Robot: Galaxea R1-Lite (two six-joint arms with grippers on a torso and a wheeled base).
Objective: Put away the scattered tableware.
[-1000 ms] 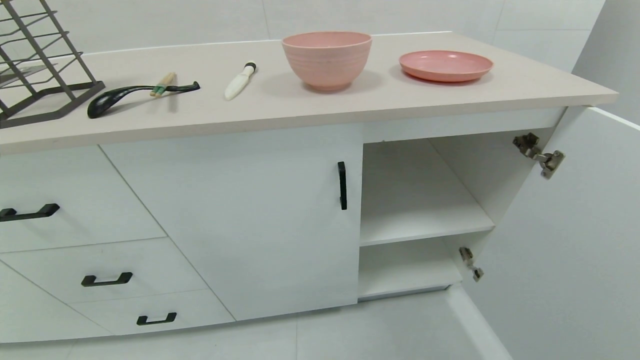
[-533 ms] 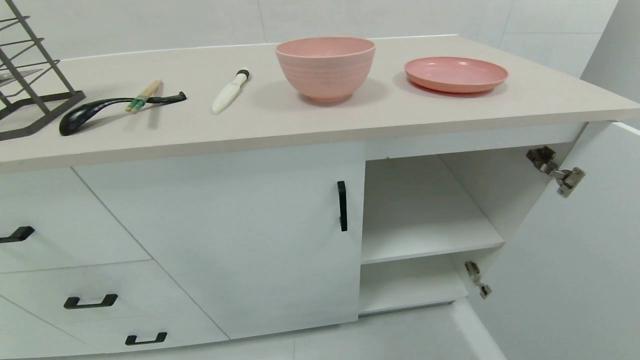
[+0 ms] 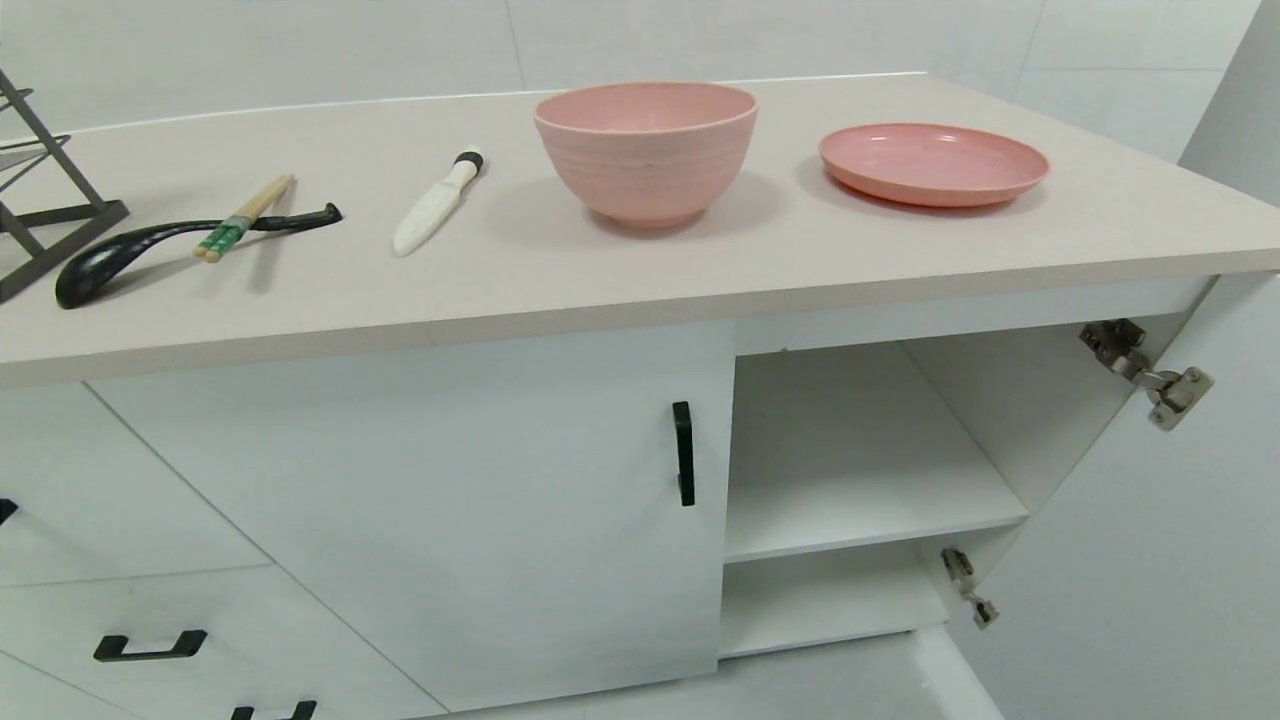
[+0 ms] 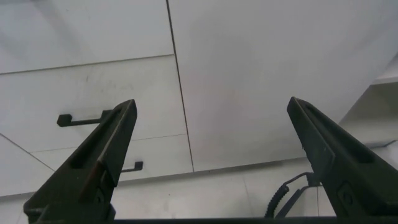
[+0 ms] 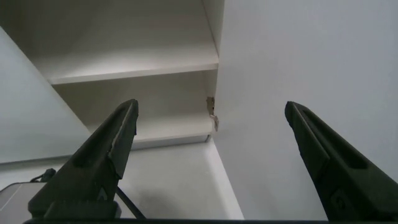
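Note:
On the beige countertop point(image 3: 600, 280) stand a pink bowl point(image 3: 646, 152) in the middle and a pink plate point(image 3: 932, 163) to its right. Left of the bowl lies a white knife with a black collar point(image 3: 436, 204). Farther left a pair of chopsticks point(image 3: 243, 216) rests across a black ladle point(image 3: 165, 248). My left gripper point(image 4: 211, 121) is open, low in front of the white drawers point(image 4: 99, 93). My right gripper point(image 5: 211, 124) is open too, facing the open cupboard's shelves point(image 5: 134, 68) with nothing between its fingers.
The right cupboard door point(image 3: 1150, 540) stands swung open, with two bare shelves point(image 3: 860, 470) inside. The left door with a black handle point(image 3: 683, 453) is closed. A dark wire rack point(image 3: 40, 210) sits at the counter's far left. Drawers with black handles point(image 3: 150, 645) lie lower left.
The head camera has moved closer, so the counter and cabinet sit lower and larger in view. The tableware has not moved.

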